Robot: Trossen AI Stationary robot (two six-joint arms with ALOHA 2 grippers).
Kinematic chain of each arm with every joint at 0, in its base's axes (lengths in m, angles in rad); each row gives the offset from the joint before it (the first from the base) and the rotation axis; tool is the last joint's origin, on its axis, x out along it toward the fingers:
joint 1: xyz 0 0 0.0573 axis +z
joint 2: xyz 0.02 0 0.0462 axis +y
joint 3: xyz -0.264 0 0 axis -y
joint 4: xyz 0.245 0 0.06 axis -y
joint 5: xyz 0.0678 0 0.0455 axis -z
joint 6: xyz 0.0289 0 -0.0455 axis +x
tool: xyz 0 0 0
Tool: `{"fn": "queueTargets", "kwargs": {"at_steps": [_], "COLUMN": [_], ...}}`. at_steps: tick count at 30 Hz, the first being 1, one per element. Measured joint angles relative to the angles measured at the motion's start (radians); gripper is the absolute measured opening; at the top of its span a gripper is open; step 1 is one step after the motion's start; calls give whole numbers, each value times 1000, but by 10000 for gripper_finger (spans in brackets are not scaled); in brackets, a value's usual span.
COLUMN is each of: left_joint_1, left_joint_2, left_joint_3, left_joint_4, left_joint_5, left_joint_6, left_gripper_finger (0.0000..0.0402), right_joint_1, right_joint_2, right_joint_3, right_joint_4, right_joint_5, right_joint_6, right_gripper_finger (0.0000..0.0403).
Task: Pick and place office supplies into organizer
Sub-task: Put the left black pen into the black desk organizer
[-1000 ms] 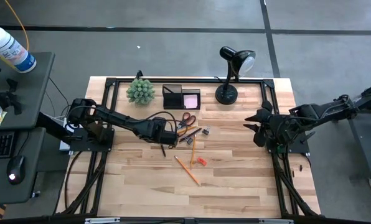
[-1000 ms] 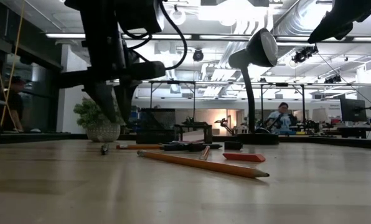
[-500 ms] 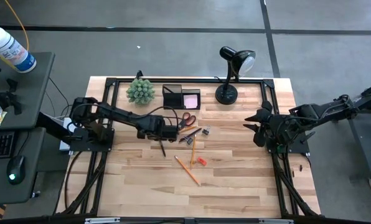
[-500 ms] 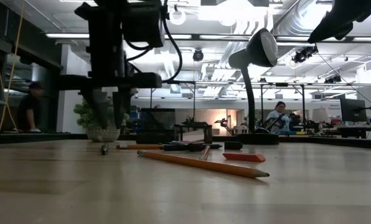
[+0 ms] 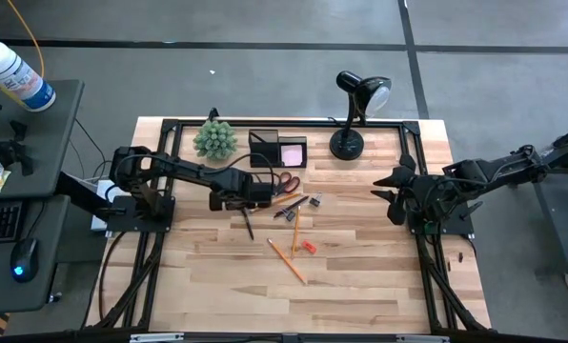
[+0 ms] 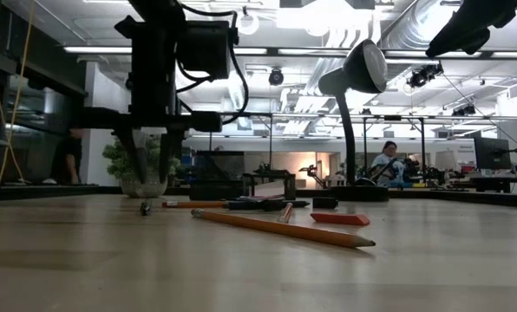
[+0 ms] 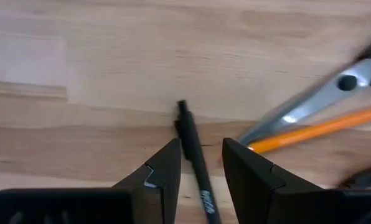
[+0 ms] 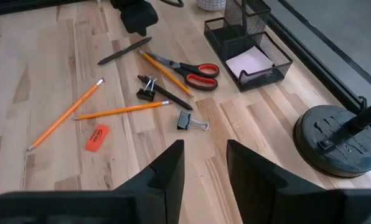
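My left gripper [image 5: 251, 195] points straight down, open, just above the table beside the scissors [image 5: 284, 183]. In the left wrist view its fingers [image 7: 201, 149] stand on either side of a dark pen [image 7: 197, 168] that lies flat on the wood [image 5: 249, 226], clear of it. An orange pencil [image 7: 316, 130] and the scissors' blades [image 7: 310, 106] lie close by. The black organizer [image 5: 276, 150] stands at the far side with a pink pad [image 5: 293, 152] in it. My right gripper [image 5: 391, 191] waits open at the table's right [image 8: 204, 168].
Two pencils [image 5: 286, 260] [image 5: 294, 233], a red eraser [image 5: 308, 247], dark clips [image 5: 314, 200] and a second pen [image 8: 167, 93] lie around the table's middle. A green plant [image 5: 214, 139] and a black desk lamp [image 5: 351, 114] flank the organizer. Bare wood fills the near half.
My left gripper has swung a little toward the table's far edge and rolled about its downward-pointing line, staying open above the pen. The pen and the other supplies have kept their places.
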State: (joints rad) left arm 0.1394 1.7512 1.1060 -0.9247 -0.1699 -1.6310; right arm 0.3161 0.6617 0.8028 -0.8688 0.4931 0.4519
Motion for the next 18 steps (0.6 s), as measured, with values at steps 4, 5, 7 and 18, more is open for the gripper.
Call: {"fn": "queueTargets", "kwargs": {"at_steps": [4, 5, 7, 18], "left_joint_1": [0, 0, 0, -2], "left_joint_2": [0, 1, 1, 1], "left_joint_3": [-20, -24, -30, -62], "left_joint_4": [-15, -14, -10, 64], "left_joint_5": [-2, 0, 2, -21], "left_joint_6": [0, 0, -1, -88], "left_gripper_finger": [106, 106, 106, 106], "right_joint_1": [0, 0, 0, 0], "right_joint_2": [0, 0, 0, 0], "right_joint_3": [0, 0, 0, 0], "right_joint_4": [0, 0, 0, -1], "right_joint_5": [0, 0, 0, 1], "right_joint_6": [0, 0, -3, -8], "right_gripper_finger": [113, 113, 113, 113]}}
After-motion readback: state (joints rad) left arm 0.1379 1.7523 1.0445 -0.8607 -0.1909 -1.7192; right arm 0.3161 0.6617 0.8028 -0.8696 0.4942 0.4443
